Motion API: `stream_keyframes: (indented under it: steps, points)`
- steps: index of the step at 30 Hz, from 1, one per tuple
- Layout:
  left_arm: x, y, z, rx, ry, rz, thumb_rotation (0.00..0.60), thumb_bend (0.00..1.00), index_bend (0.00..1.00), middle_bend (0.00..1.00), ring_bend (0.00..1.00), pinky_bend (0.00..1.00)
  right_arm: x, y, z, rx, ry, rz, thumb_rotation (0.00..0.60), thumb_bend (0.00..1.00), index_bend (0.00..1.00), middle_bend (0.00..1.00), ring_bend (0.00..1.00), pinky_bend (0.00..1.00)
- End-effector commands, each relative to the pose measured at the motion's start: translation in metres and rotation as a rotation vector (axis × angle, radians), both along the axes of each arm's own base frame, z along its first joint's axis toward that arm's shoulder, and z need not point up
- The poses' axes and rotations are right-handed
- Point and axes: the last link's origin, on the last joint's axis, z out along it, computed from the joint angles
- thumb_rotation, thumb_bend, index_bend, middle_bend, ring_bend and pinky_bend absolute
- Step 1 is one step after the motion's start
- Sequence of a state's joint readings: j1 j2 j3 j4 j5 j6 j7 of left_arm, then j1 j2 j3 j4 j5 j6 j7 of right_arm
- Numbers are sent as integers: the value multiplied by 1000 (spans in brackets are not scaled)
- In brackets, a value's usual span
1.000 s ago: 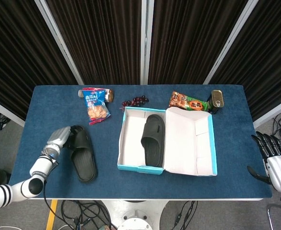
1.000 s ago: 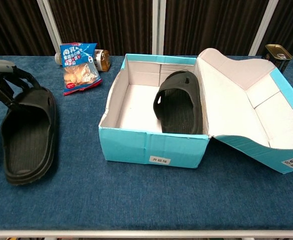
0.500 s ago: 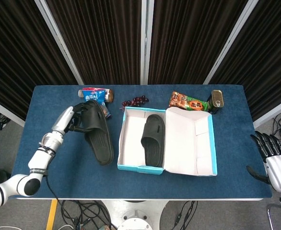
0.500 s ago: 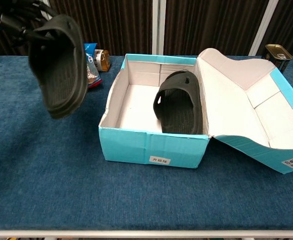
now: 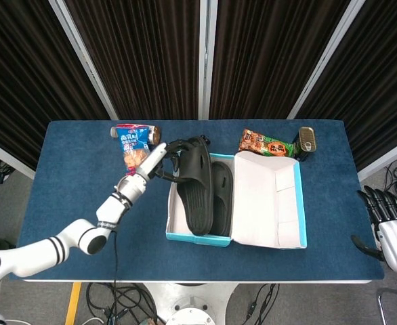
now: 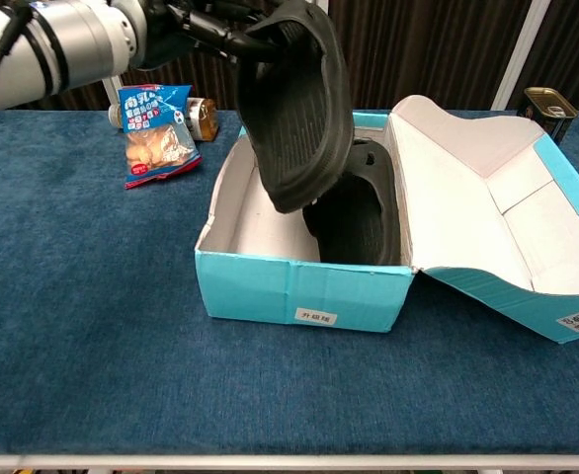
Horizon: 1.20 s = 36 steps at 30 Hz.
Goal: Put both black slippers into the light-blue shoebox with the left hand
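- On the table's (image 5: 70, 176) left half, the left robot hand (image 5: 159, 157) gripped one black slipper (image 6: 294, 109), holding it tilted above the light-blue shoebox (image 6: 299, 286).
- Inside the box, the other black slipper (image 6: 359, 212) lay against the right wall.
- At far right, the right robot hand (image 5: 388, 227) hung off the table, fingers apart, holding nothing.

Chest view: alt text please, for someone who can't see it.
The left hand holds a black slipper in the air, tilted over the open light-blue shoebox, where the other slipper already lies. A snack bag sits on the blue table behind.
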<state>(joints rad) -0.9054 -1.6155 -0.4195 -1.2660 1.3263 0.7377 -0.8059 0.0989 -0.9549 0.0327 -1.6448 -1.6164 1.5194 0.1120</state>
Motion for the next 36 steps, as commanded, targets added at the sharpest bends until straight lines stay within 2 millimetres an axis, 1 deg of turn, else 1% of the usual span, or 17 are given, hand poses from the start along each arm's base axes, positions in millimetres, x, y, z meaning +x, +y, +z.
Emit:
stream_keyframes:
  steps: [1, 5, 9, 12, 19, 22, 26, 31, 36]
  points:
    - [15, 5, -21, 53, 66, -63, 600, 159, 478, 498, 656, 536, 0, 0, 0, -1, 1, -5, 600, 132, 0, 36, 0, 0]
    - [16, 8, -33, 119, 113, -85, 600, 159, 479, 497, 635, 498, -1, 1, 1, -3, 3, -11, 600, 131, 0, 36, 0, 0]
    - [10, 10, -41, 191, 170, -120, 600, 155, 479, 497, 632, 493, -1, 1, 1, -4, 5, -16, 600, 132, 0, 36, 0, 0]
    - [4, 8, -45, 207, 185, -132, 600, 150, 479, 497, 626, 491, 0, 0, 1, -3, 6, -16, 600, 132, 0, 36, 0, 0]
    - [-6, 3, -55, 123, 167, -95, 600, 124, 480, 497, 620, 481, 1, 1, 0, -4, 6, -16, 600, 132, 0, 36, 0, 0]
    - [-9, 4, -57, 80, 185, -73, 600, 115, 472, 498, 616, 454, 1, 1, 1, -6, 5, -16, 600, 131, 0, 36, 0, 0]
    - [-12, 3, -60, 54, 220, -62, 600, 111, 453, 498, 608, 452, 1, 2, 1, -7, 6, -16, 600, 132, 0, 36, 0, 0]
    - [-16, -1, -64, 19, 247, -44, 600, 111, 419, 511, 499, 452, 1, 2, 1, -9, 5, -16, 600, 131, 0, 36, 0, 0]
    - [-17, -3, -67, 3, 282, -36, 600, 109, 391, 525, 438, 452, 1, 1, 1, -6, 4, -12, 600, 131, 0, 36, 0, 0]
